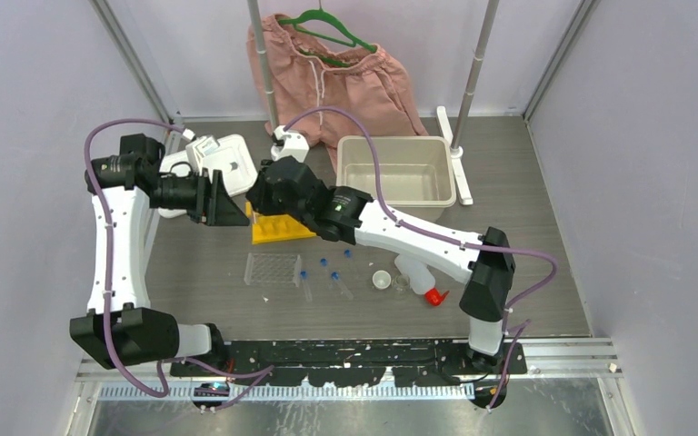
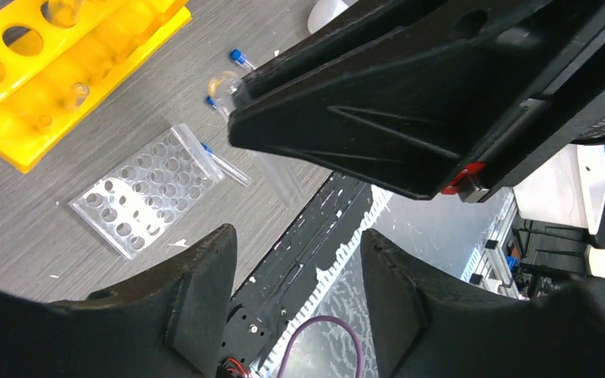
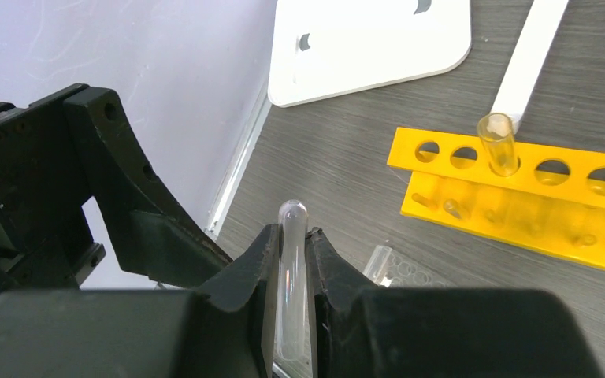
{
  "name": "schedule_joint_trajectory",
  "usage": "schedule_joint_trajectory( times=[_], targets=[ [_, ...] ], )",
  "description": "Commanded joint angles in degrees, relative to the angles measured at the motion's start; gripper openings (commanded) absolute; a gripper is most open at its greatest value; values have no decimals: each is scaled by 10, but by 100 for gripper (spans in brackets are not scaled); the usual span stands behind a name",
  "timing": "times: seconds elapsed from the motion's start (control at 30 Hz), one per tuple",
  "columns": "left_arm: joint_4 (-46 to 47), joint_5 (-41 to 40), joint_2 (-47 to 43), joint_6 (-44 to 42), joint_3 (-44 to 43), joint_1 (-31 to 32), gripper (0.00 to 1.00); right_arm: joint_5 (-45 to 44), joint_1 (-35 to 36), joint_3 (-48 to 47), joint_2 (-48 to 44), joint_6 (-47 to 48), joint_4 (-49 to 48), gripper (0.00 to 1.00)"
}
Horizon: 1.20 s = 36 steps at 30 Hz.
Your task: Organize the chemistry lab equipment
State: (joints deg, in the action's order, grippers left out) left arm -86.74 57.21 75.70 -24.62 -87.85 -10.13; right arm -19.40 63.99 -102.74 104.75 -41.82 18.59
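Observation:
My right gripper [image 3: 291,235] is shut on a clear round-ended tube [image 3: 292,276], held upright above the table to the left of the yellow holed rack [image 3: 520,206]. One clear tube [image 3: 498,143] stands in that rack. In the top view the right gripper [image 1: 259,195] is at the rack's [image 1: 284,229] left end, close to my left gripper [image 1: 229,205]. The left gripper [image 2: 295,236] is open and empty. The clear grid rack [image 1: 273,269], blue-capped tubes [image 1: 336,278], a white dish [image 1: 382,280], a tiny beaker [image 1: 402,284] and the red-capped squeeze bottle [image 1: 416,275] lie in front.
A beige bin [image 1: 395,170] stands at the back right. Pink shorts on a green hanger [image 1: 332,77] hang behind it. A white flat device [image 1: 227,159] sits at the back left. The left wall is close behind the left arm.

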Motion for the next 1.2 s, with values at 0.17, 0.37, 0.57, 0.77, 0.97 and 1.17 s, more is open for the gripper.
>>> schedule_joint_trajectory(
  times=[0.17,0.37,0.57,0.77,0.97,1.17],
  targets=[
    [37,37,-3,21,21,1,51,47,3,-22,1,-72,-85,4],
    [59,29,-3,40,26,1,40,59,3,-19,3,-84,-92,4],
    [66,32,-3,44,30,1,13,63,3,-15,8,-83,-106,5],
    [47,23,-8,-6,29,2,0,101,-14,-77,28,-76,-20,47],
    [36,10,-21,-66,36,3,0,251,-57,-164,60,-41,98,50],
    [43,1,-42,-92,51,10,0,327,-68,-219,79,5,168,47]
  ],
)
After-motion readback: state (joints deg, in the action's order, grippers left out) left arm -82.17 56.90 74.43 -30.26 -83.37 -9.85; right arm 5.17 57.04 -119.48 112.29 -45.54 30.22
